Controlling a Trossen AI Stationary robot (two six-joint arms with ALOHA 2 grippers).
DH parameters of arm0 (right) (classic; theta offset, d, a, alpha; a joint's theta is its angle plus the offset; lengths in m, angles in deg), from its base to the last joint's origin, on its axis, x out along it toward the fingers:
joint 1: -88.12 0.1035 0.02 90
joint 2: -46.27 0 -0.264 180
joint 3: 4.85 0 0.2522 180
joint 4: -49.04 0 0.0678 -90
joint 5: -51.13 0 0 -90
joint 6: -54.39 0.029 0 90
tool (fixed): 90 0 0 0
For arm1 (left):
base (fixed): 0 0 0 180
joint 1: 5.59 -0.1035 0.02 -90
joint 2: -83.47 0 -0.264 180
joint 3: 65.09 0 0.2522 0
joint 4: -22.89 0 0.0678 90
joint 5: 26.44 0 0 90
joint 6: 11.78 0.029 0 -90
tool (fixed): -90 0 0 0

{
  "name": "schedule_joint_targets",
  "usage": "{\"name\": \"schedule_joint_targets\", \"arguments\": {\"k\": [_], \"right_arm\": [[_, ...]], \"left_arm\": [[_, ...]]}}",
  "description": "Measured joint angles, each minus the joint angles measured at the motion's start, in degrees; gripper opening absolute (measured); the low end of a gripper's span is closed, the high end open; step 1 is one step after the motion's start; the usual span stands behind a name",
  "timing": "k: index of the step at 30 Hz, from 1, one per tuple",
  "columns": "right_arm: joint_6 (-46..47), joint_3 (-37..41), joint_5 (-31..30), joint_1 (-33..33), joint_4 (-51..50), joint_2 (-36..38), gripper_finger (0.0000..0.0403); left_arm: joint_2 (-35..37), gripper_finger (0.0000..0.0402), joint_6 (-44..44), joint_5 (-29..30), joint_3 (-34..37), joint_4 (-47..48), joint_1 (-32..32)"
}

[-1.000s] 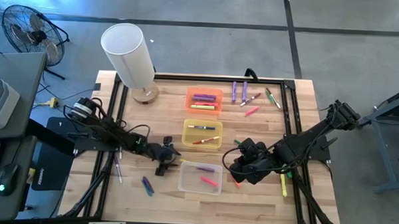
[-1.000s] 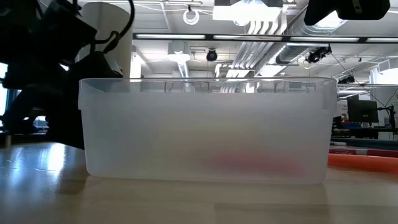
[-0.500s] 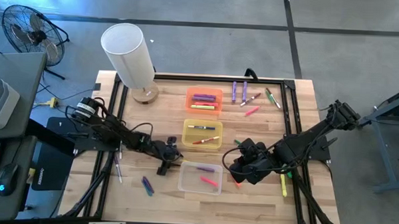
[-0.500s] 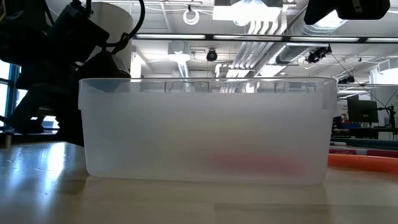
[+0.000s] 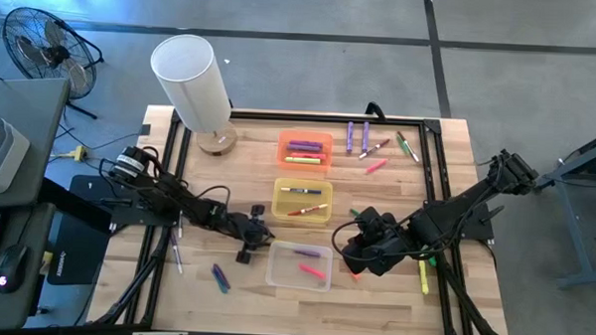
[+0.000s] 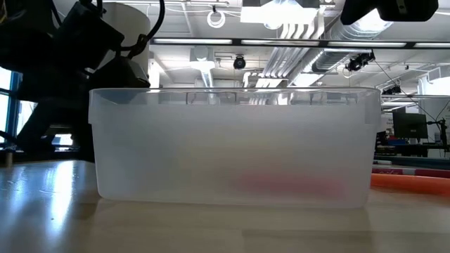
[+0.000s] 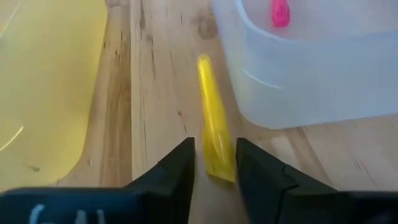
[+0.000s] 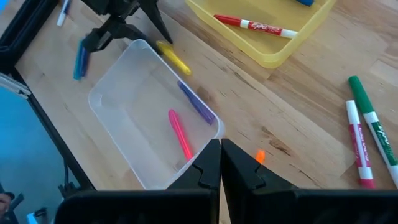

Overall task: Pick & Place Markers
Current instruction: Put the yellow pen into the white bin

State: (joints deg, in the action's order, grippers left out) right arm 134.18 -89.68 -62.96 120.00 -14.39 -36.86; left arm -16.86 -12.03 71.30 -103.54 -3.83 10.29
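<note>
My left gripper (image 7: 214, 168) (image 5: 252, 233) is between the yellow bin (image 5: 302, 200) and the clear bin (image 5: 300, 266), closing on a yellow marker (image 7: 213, 124). My right gripper (image 8: 221, 163) (image 5: 361, 255) hovers just right of the clear bin with its fingers shut and empty. An orange marker tip (image 8: 260, 156) shows on the wood beside it. A pink marker (image 8: 179, 133) and a purple marker (image 8: 198, 103) lie in the clear bin. A red marker (image 8: 252, 26) lies in the yellow bin. More markers lie in the orange bin (image 5: 306, 150). My left gripper is closing on the yellow marker near its near end (image 7: 219, 163) between the two fingers. The marker lies along the fingers and sticks out ahead of them. Its free end (image 7: 204, 63) reaches out over the wood beside the clear bin's wall (image 7: 280, 87).
Loose markers (image 5: 378, 145) lie at the far right of the table. A blue marker (image 5: 220, 276) lies near the left front, a yellow one (image 5: 423, 277) by the right arm, and two white-bodied markers (image 8: 367, 137). A white cylinder lamp (image 5: 194, 84) stands far left. The clear bin (image 6: 232, 147) fills the low view.
My left arm has barely moved, its fingers closing around the yellow marker. My right arm has kept still.
</note>
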Motion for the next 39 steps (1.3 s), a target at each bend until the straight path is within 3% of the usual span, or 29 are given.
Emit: {"name": "schedule_joint_targets", "arguments": {"k": [10, 15, 24, 33, 39], "right_arm": [[-1.8, 0.0, 0.0, 0.0, 0.5, 0.0, 0.0], [-2.7, 0.0, 0.0, 0.0, 0.6, 0.0, 0.0], [-5.8, 0.0, 0.0, 0.0, 0.8, 0.0, 0.0], [-10.8, 0.0, 0.2, 0.0, 1.1, 0.0, 0.0], [-13.6, 0.0, 0.2, 0.0, 1.2, 0.0, 0.0]], "left_arm": [[0.0, 0.0057, -1.2, 0.5, -2.4, 5.7, -0.1], [0.1, 0.0043, -7.5, 2.7, -2.4, 9.0, -0.2], [0.4, 0.004, -18.3, 1.1, -2.4, 11.1, 3.2], [6.7, 0.0039, -29.1, 9.5, -2.4, 26.4, 10.8], [15.4, 0.0038, -39.2, 10.9, -2.3, 41.7, 15.7]]}}
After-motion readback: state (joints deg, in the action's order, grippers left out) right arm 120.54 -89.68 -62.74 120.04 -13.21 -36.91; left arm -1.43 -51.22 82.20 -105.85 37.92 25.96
